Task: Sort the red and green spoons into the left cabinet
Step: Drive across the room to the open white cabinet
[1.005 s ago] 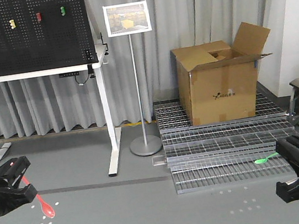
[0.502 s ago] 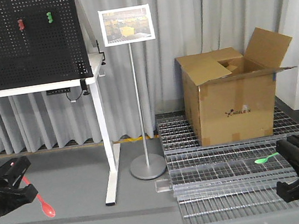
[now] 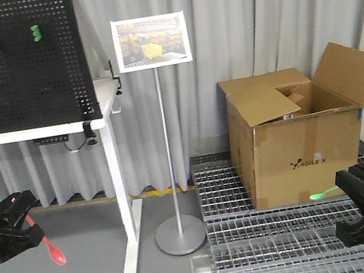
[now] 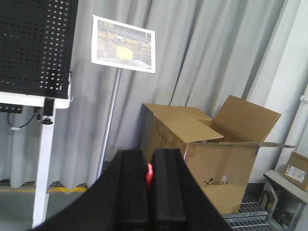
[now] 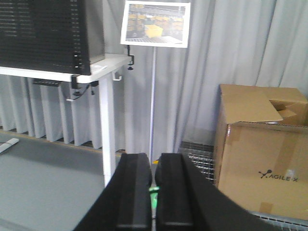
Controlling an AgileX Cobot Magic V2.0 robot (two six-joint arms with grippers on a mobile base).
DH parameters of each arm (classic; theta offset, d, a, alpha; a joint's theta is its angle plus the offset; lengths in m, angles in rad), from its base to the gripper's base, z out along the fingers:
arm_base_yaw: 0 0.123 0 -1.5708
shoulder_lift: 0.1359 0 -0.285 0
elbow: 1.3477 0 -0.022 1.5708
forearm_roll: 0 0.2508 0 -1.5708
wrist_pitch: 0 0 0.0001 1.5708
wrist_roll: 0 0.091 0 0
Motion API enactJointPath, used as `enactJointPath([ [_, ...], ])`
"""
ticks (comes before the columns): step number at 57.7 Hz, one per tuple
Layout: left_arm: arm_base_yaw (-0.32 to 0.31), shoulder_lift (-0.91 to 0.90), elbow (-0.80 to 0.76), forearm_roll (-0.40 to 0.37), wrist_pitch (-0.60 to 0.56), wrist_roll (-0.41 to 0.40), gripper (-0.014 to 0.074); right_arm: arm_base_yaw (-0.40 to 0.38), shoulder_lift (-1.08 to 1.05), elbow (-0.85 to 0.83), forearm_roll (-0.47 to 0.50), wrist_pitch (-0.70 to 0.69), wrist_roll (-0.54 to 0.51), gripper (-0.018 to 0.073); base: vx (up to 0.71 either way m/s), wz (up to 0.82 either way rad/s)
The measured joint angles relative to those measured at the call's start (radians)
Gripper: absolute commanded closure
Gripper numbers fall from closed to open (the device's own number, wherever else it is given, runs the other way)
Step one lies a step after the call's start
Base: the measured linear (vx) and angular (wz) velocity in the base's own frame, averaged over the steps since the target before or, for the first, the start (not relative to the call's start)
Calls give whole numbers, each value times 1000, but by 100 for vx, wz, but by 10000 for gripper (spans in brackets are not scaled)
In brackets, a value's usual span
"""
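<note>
red spoon (image 3: pixel 54 251) pinched in left gripper (image 3: pixel 25 217)

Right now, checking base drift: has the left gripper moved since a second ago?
Yes. The left gripper has come forward, nearer the white desk leg.

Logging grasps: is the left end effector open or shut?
Shut: the left end effector clamps the thin red plastic spoon by its handle.

The red spoon (image 3: pixel 56 254) and green spoon (image 3: pixel 323 192) look glossy plastic, the box (image 3: pixel 306 153) matt cardboard, the floor grating (image 3: pixel 278 238) bare metal, the curtain (image 3: pixel 235 34) cloth
</note>
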Motion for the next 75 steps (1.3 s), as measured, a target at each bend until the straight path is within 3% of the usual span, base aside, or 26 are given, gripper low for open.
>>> enactJointPath([
  [36,0,0,0,-2,0,0,603,0,0,0,0,0,0,568,36,-35],
  [75,0,0,0,-2,0,0,603,0,5,5,0,0,0,568,23,-66],
])
